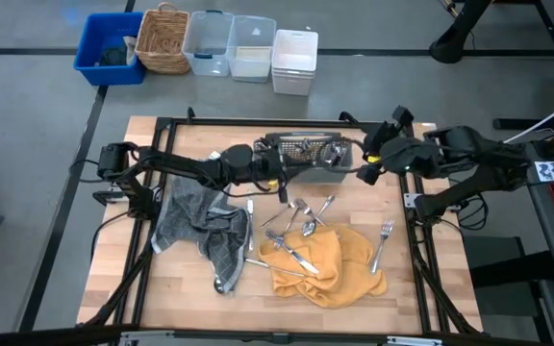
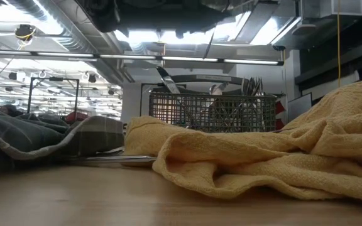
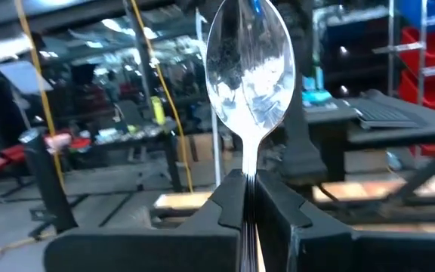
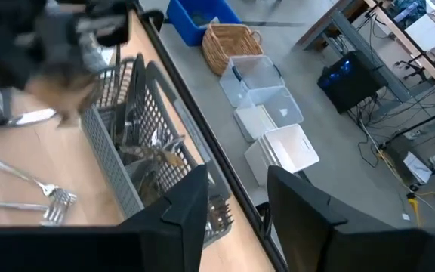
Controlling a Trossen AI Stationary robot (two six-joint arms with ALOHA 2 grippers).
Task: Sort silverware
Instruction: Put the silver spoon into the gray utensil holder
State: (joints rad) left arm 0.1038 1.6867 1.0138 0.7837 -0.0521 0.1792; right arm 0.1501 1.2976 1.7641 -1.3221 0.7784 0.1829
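A grey mesh caddy [image 1: 306,159] sits at twelve o'clock on the table [image 1: 421,288]; a grey cloth [image 1: 200,226] lies at nine; a yellow cloth [image 1: 339,264] at five.

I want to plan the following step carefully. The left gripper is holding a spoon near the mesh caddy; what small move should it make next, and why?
Probably lower the spoon into the mesh caddy, then open. The left gripper is shut on the spoon's handle, bowl pointing away, and from above it sits at the caddy's middle. The right gripper waits open by the caddy's right end.

A shiny spoon [image 3: 249,72] stands upright, pinched by its handle, while other silverware [image 1: 301,235] lies loose on the table.
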